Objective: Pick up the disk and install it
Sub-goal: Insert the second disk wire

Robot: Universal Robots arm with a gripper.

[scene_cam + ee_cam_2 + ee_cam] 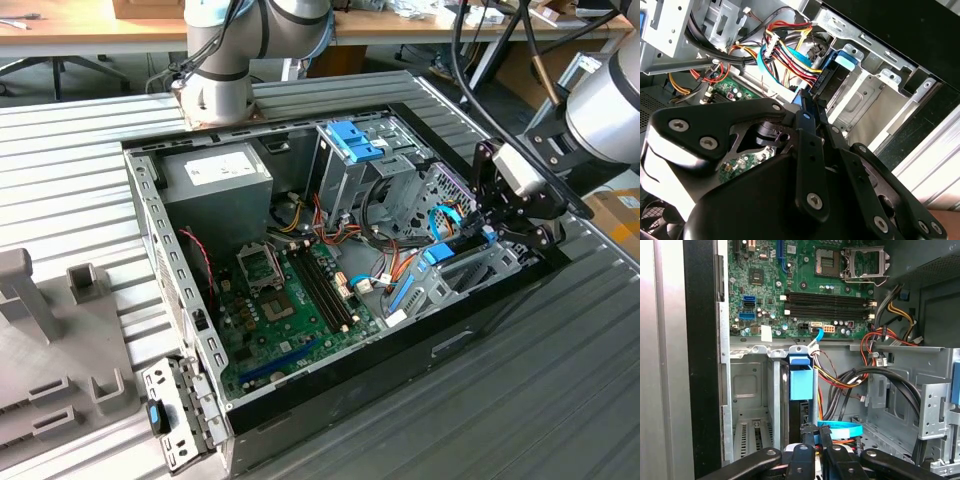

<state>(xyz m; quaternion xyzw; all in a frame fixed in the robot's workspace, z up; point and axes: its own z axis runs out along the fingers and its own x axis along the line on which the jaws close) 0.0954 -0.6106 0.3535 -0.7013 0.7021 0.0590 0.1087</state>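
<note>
My end effector (487, 232) sits at the right of the exterior view, low inside the open computer case (330, 385), over the drive bay (470, 275) along the case's near right wall. In the first wrist view my fingers (808, 436) stand close together at the bottom centre of the frame, pinching the thin edge of the disk (801, 382). The disk stands on edge in the bay, its blue end tab toward the motherboard (805, 280), with a bundle of coloured cables (860, 375) just beside it. In the second wrist view the blue tab shows at upper centre against the silver bay metal.
</note>
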